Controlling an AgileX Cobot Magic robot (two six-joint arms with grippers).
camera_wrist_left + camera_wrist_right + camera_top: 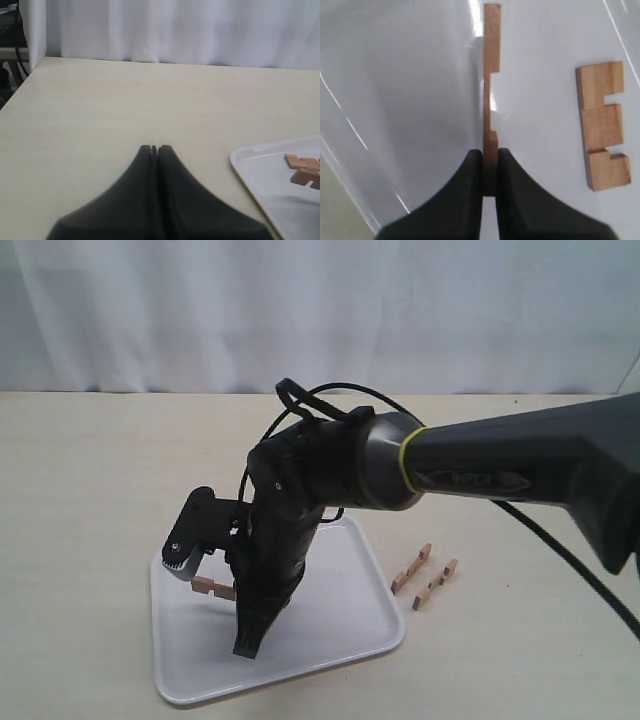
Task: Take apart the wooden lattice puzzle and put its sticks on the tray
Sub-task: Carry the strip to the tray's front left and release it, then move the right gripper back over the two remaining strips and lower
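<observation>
My right gripper (490, 152) is shut on one light-brown notched stick (491, 75), held edge-on just above the white tray (395, 75). In the exterior view this gripper (248, 648) points down over the tray (340, 610), and its body hides part of the held stick. A second stick (602, 125) lies flat on the tray beside it (213, 588). Two more sticks (411, 568) (435, 584) stand side by side on the table to the right of the tray. My left gripper (154, 148) is shut and empty above the bare table, away from the tray's corner (260, 165).
The right arm (500, 465) and its cable (570, 550) stretch from the right edge across the table to the tray. A white curtain (320, 310) closes off the back. The left wrist view shows the table edge (15, 92) at one side.
</observation>
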